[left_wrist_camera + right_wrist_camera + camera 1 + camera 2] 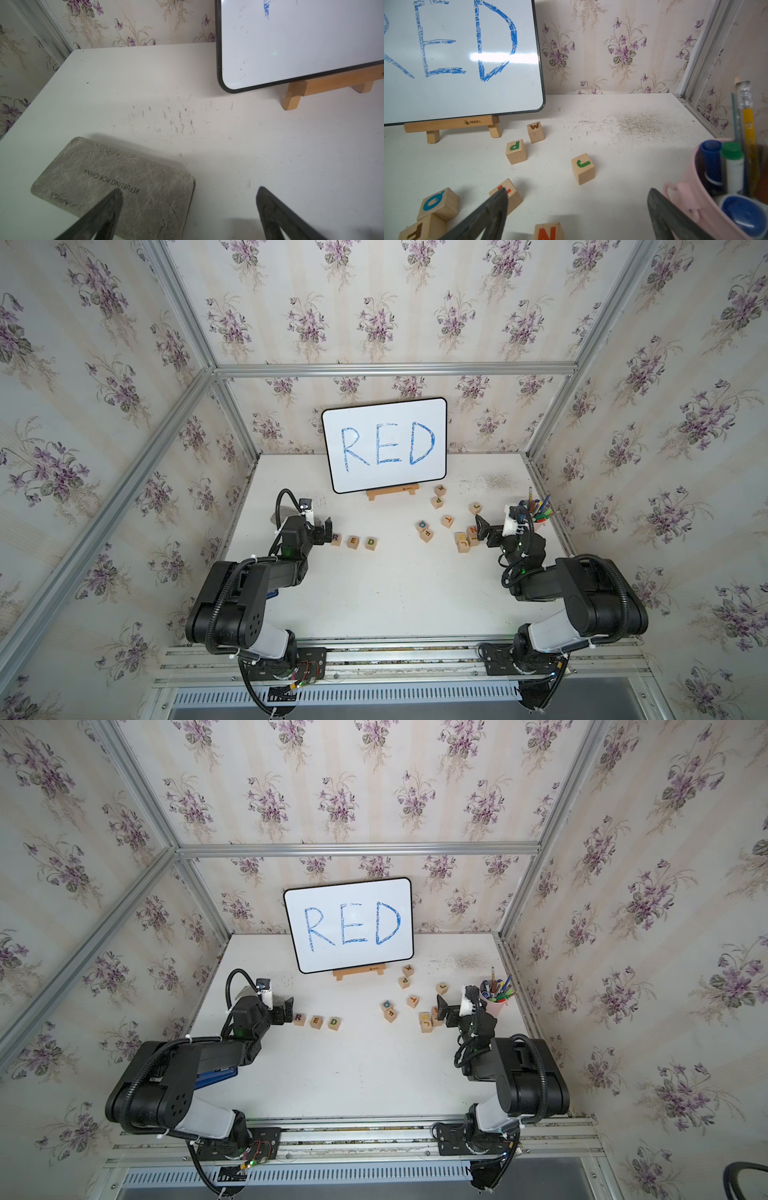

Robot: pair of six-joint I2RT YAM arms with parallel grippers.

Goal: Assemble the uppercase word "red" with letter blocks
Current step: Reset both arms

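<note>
Three light-wood letter blocks lie in a row on the white table, left of centre in both top views: the dark R [336, 539], the orange E [353, 542] and the green D [371, 543], reading RED. They show again as R [299, 1019], E [317, 1022] and D [334, 1023]. My left gripper [323, 532] hovers just left of the R block, open and empty. Its wrist view shows none of the three blocks, only the open left gripper [190, 195]. My right gripper [482, 529] stands open and empty over the loose cubes on the right side, its jaws wide apart [577, 195].
A whiteboard [384, 443] with blue RED leans on a wooden easel at the back. Loose cubes W [535, 132], P [516, 151], J [582, 168], Q [439, 204] and N [548, 230] lie scattered right. A pink pen cup [695, 199] stands beside the right gripper. A grey stone-patterned pad [114, 182] lies under the left gripper.
</note>
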